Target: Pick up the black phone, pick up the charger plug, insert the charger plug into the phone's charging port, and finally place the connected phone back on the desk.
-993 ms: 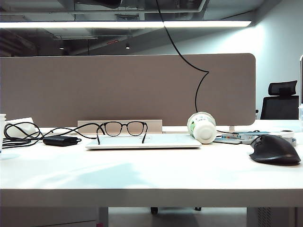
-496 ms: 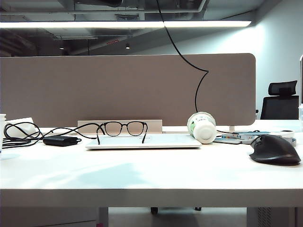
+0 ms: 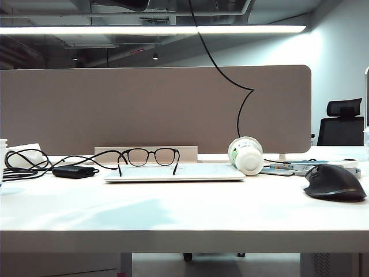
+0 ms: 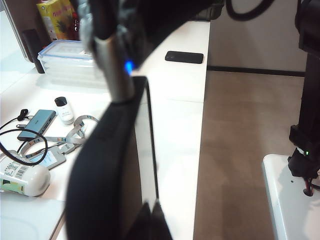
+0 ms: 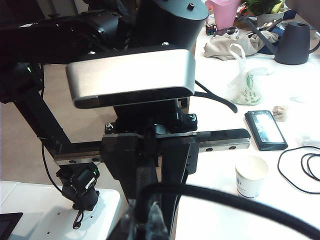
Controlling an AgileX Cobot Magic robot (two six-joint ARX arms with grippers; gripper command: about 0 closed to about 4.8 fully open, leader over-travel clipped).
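white desk (image 3: pixel 184 213), black mouse (image 3: pixel 335 183), black-rimmed glasses (image 3: pixel 149 157), grey partition (image 3: pixel 115 107)

Exterior view: glasses (image 3: pixel 149 157) sit on a closed laptop (image 3: pixel 174 172) mid-table (image 3: pixel 184 213), partition (image 3: pixel 155 107) behind. Adapter brick (image 3: pixel 72 171) with cables lies left of the laptop, a tipped bottle (image 3: pixel 246 154) just right of it, computer mouse (image 3: pixel 334 183) far right. No pincers in this view.
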